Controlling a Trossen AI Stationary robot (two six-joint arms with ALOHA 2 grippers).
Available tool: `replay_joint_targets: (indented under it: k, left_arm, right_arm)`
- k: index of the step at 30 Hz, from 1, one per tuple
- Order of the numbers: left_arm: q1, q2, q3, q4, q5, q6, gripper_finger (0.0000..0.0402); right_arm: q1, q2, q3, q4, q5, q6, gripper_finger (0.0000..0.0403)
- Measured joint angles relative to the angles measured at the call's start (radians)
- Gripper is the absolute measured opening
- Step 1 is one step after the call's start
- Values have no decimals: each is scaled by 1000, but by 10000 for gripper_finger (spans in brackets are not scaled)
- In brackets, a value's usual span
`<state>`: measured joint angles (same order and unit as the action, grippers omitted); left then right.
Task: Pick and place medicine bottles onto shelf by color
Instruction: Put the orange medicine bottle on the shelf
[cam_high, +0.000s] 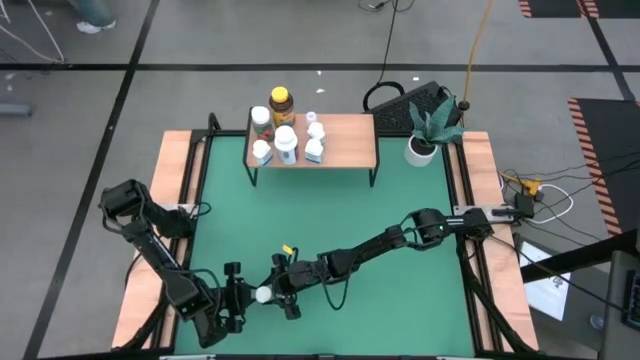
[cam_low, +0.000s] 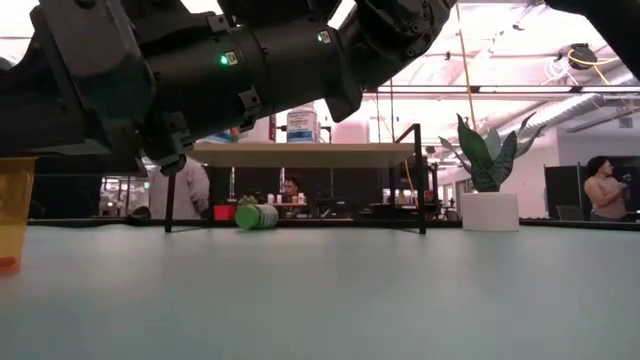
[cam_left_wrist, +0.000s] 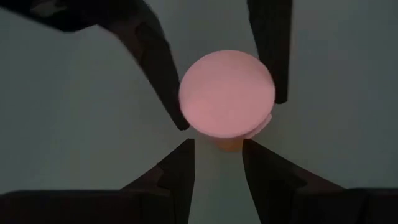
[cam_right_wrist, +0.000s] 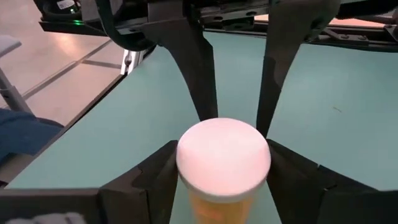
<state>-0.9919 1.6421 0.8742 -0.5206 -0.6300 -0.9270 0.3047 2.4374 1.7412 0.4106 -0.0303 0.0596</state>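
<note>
Two grippers are meeting at the near edge of the green worktop (cam_high: 330, 220). The left gripper (cam_high: 243, 296) fingers are gripping one amber, white-capped medicine bottle (cam_high: 263, 294). The right gripper (cam_high: 281, 298) fingers are straddling its cap, part-open. Seven bottles are standing on the light wood shelf (cam_high: 345, 140); one green bottle (cam_low: 256, 216) is lying beneath.

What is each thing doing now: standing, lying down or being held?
Amber bottle with white cap, gripped by the left gripper.
Right gripper, at that same bottle.
Light wood shelf with black legs, standing, bottles on top.
Green bottle, lying on its side under the shelf.
Amber bottle with yellow lid, upright on the shelf.
White bottles, upright on the shelf.
White plant pot, upright.
</note>
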Motion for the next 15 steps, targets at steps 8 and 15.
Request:
replay_joint_targets:
  k: [8, 15]
  left_arm:
    - [11, 0, 0, -140, -10, -188, 189]
    - [-10, -1, -21, -316, -28, -378, 267]
  right_arm:
    - [0, -76, -1, -177, 2, 0, 208]
    - [0, -287, -107, -362, 7, -34, 209]
